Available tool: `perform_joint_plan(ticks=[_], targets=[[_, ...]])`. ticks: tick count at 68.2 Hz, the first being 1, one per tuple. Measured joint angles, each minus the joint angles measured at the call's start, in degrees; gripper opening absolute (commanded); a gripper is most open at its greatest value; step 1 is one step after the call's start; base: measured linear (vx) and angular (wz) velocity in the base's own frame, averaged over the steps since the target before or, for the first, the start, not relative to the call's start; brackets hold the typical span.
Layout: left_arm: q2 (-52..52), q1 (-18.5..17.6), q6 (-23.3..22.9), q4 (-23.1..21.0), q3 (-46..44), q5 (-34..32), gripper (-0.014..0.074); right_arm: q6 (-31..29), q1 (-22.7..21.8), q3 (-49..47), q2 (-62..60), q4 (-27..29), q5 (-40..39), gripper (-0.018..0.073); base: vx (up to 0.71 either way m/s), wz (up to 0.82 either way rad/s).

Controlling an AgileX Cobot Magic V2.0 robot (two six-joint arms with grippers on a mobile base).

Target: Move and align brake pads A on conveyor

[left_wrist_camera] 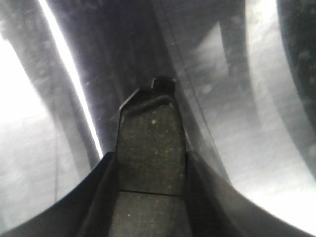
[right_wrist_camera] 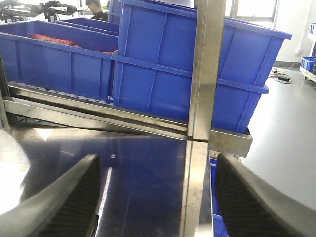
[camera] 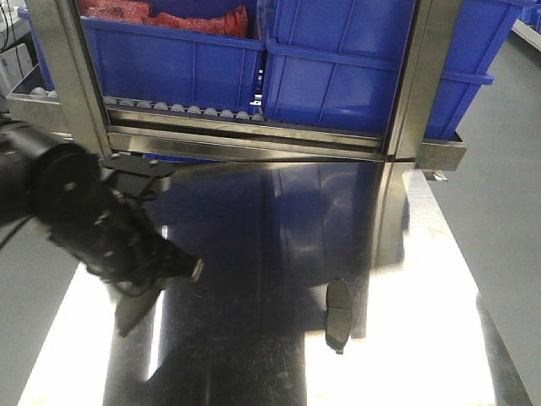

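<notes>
The left arm's fingers (left_wrist_camera: 212, 197) pinch one brake pad (left_wrist_camera: 150, 143) lengthwise, low over the shiny steel desk (camera: 423, 254) at its near left. A second brake pad (camera: 338, 315) lies flat on the desk, right of centre and well apart. The right arm's fingers (right_wrist_camera: 64, 197) stand spread wide and empty, facing blue bins (right_wrist_camera: 163, 59) at the far edge

**Colours and Patterns**

The held brake pad (left_wrist_camera: 150, 163) is dark grey with pale speckles and one thin dark line across. The loose brake pad (camera: 338, 315) is dark grey. The steel table (camera: 423, 338) is silver with bright streaks. The bins (camera: 338, 76) are blue; their contents (camera: 203, 21) red.
</notes>
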Motion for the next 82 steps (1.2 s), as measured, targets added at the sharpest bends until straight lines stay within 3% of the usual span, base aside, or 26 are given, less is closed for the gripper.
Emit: perform_joint_plan(ticks=[13, 34, 50, 64, 82], targets=[[-13.36, -0.05, -1.79, 3.06, 9.78, -1.72, -0.0007, 0.0, 0.0, 0.0, 0.0, 0.0, 0.0, 0.0484, 0.0, 0.0], [-39.46, -0.05, -2.1, 3.31, 27.04, -14.83, -0.0007, 0.0, 0.0, 0.0, 0.0, 0.0, 0.0, 0.0484, 0.0, 0.0], [-57.51, -0.05, -2.1, 3.31, 36.03, -18.39, -0.0006, 0.0, 0.0, 0.0, 0.0, 0.0, 0.0, 0.0484, 0.0, 0.0], [-67.06, -0.05, -2.12, 3.36, 41.14, -18.83, -0.0006, 0.0, 0.0, 0.0, 0.0, 0.0, 0.0, 0.0484, 0.0, 0.0], [-69.49, -0.05, -2.12, 3.07, 41.74, -18.85, -0.0006, 0.0, 0.0, 0.0, 0.0, 0.0, 0.0, 0.0484, 0.0, 0.0]])
